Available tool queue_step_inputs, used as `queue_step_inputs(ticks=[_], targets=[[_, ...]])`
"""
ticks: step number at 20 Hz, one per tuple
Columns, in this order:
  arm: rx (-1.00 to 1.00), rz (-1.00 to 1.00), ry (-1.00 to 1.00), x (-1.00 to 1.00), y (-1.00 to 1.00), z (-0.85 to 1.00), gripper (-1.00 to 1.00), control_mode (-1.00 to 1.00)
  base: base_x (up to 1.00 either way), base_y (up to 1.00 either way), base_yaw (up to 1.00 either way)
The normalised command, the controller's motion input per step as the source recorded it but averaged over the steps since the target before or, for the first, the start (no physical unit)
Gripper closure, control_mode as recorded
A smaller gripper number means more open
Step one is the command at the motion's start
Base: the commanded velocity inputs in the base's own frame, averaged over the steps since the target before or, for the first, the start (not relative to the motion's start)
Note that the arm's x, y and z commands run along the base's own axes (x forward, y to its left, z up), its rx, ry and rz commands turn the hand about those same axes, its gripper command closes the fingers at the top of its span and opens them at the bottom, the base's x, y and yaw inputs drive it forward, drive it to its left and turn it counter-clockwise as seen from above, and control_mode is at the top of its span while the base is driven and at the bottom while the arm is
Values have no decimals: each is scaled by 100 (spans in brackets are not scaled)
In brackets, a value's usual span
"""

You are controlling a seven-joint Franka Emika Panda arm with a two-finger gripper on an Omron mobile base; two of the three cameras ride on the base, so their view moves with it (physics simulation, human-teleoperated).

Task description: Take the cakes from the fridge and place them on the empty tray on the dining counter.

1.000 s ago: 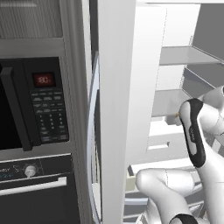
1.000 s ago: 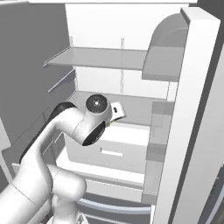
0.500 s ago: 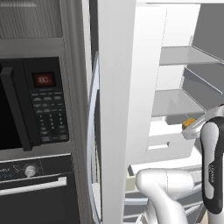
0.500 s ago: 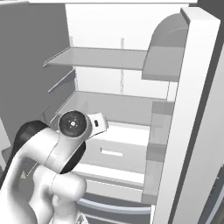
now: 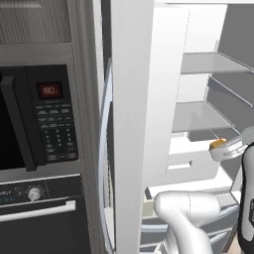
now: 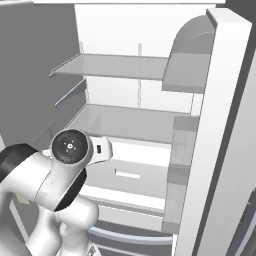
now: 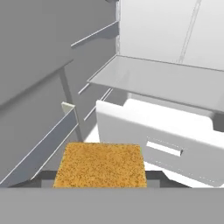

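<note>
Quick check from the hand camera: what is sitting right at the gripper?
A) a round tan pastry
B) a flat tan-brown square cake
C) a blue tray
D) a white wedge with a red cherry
B: the hand view shows a flat, speckled tan-brown square cake at its bottom edge, in front of the fridge's white drawer.

- A flat grey band across the bottom of the hand view hid the tan-brown cake's near edge.
- The microwave (image 5: 34,119) was cropped at left.
</note>
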Motion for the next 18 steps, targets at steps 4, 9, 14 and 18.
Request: queue_step_inputs(ticks=[4,9,14,18], targets=[[1,-7,0,7,25,-15,100,-100,0,0,0],[0,-3,-1,10,10,-4,100,-100,0,0,0],[0,0,0,0,0,0,100,100,-2,-5,0],[0,0,0,0,0,0,100,100,-41,-69,-2]])
